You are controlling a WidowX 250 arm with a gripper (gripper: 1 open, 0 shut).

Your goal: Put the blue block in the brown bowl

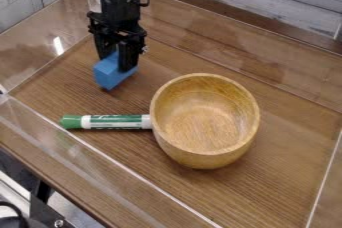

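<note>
The blue block [110, 73] is starting to lift off the wooden table at the left, a small bright-blue cuboid. My black gripper [119, 58] comes straight down onto its upper right part, with its fingers closed around the block. The block appears slightly tilted between the fingers. The brown bowl [205, 121] stands to the right and nearer the front, round, wooden and empty, a short gap away from the block.
A green-and-white marker pen [107, 122] lies flat in front of the block, its right end close to the bowl's left rim. Clear plastic walls [40, 17] surround the table surface. A white wall runs along the back.
</note>
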